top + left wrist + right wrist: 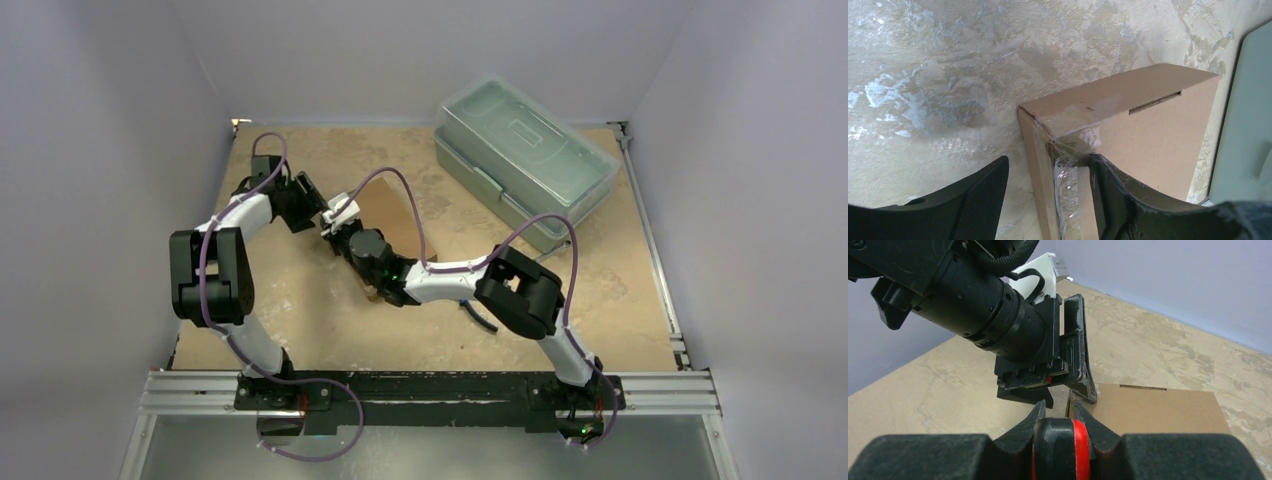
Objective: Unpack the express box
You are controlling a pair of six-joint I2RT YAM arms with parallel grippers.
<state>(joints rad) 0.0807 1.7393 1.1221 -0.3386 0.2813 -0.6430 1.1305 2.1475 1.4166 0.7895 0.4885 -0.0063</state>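
Matt cardboard express box (1158, 135) (glossy clear tape (1065, 182) at its corner); rough, mottled table (948, 75).

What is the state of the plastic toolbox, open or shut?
Shut. The toolbox has its lid seated flat on its base, with no gap visible.

walls (100, 150): plain pale lilac; tabletop (330, 340): mottled tan, worn; near edge: aluminium rail (190, 390); light: soft, even

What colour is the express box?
The express box is plain brown cardboard, clearest in the left wrist view.
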